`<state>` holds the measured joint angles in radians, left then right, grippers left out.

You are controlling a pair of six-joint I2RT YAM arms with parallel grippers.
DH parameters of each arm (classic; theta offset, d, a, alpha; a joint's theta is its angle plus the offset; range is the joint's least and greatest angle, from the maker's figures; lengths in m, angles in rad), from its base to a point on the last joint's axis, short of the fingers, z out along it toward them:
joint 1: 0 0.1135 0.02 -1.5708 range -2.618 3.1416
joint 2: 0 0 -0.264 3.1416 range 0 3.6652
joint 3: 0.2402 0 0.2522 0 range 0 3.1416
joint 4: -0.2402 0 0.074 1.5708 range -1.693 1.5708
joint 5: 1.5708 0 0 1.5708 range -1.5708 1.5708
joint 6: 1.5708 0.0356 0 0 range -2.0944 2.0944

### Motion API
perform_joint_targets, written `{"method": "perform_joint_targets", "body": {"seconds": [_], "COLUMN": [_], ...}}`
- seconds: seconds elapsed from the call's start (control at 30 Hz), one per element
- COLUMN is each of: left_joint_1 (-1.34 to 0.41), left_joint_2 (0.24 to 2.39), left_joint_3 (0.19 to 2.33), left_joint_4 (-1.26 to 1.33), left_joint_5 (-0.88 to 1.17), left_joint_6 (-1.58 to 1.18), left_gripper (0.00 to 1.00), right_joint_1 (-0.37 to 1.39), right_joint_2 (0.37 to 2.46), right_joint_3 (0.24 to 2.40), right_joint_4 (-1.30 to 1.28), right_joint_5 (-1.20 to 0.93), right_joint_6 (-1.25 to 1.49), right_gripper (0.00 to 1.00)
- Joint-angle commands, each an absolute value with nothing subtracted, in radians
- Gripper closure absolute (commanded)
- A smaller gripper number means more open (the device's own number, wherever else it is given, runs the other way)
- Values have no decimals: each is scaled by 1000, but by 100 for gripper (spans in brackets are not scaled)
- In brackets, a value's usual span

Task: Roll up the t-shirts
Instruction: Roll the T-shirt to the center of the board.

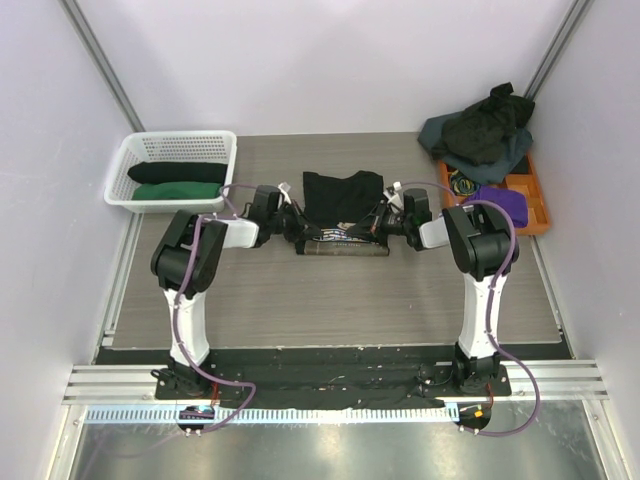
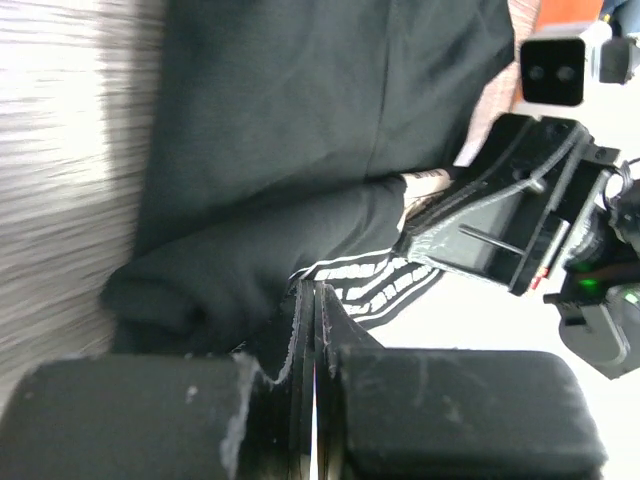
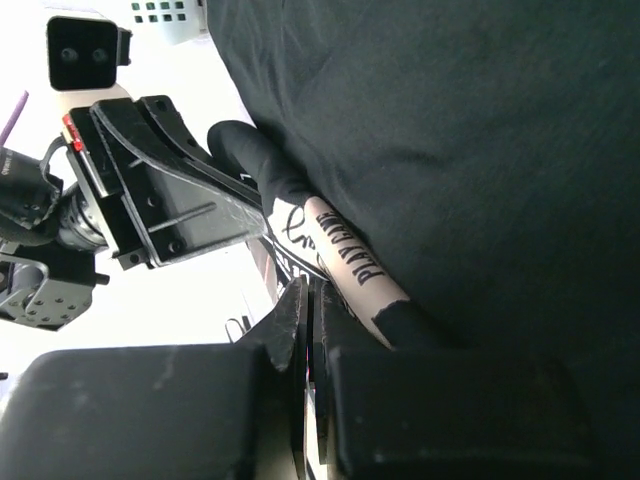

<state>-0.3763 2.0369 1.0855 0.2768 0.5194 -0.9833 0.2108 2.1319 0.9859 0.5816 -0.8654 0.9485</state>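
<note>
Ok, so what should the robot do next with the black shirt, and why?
Probably roll the pinched edge a little farther up the shirt. The left gripper and right gripper are shut on the black t-shirt at the ends of its rolled near edge, and most of it lies flat beyond.

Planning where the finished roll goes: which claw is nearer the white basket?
Left. The left claw is at the left end of the black t-shirt, just right of the white basket; the right claw is at the shirt's other end, farther off.
</note>
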Motion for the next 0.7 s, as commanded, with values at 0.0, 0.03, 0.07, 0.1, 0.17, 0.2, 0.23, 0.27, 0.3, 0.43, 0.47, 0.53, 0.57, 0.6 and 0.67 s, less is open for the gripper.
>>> {"method": "perform_joint_targets", "body": {"seconds": [0.0,0.03,0.07,0.1,0.17,0.2,0.23,0.27,0.3,0.43,0.47,0.53,0.57,0.6,0.67], "left_joint_1": [-334,-334,-334,-334,-334,-334,-339,-345,-353,-391,-394,-399,-399,-399,-399], "left_joint_2": [1941,1921,1877,1856,1804,1790,1772,1755,1721,1651,1640,1620,1615,1614,1623], "left_joint_3": [1071,1072,1074,1078,1075,1075,1072,1069,1065,1022,1006,996,985,983,980], "left_joint_4": [168,117,97,53,26,2,-27,-47,-84,-104,-104,-112,-113,-112,-112], "left_joint_5": [382,362,345,312,290,266,246,217,172,143,143,141,141,143,144], "left_joint_6": [-898,-865,-852,-841,-808,-796,-767,-747,-730,-681,-675,-669,-669,-664,-661], "left_gripper": [100,100,100,100,100,100,100,99,98,88,82,75,69,67,64], "right_joint_1": [201,201,201,199,201,199,201,201,201,201,201,201,202,204,209], "right_joint_2": [2040,1995,1973,1945,1876,1855,1812,1790,1770,1661,1628,1594,1577,1548,1523], "right_joint_3": [1008,1023,1032,1041,1060,1063,1063,1060,1054,993,982,962,954,947,928], "right_joint_4": [448,372,326,230,148,80,48,19,-27,-92,-101,-158,-176,-202,-224], "right_joint_5": [-804,-776,-761,-738,-680,-658,-638,-594,-575,-477,-463,-382,-353,-304,-246], "right_joint_6": [855,806,778,752,675,654,617,598,583,523,505,486,476,454,439], "right_gripper": [99,99,99,99,99,95,88,81,69,62,62,61,59,47,41]}}
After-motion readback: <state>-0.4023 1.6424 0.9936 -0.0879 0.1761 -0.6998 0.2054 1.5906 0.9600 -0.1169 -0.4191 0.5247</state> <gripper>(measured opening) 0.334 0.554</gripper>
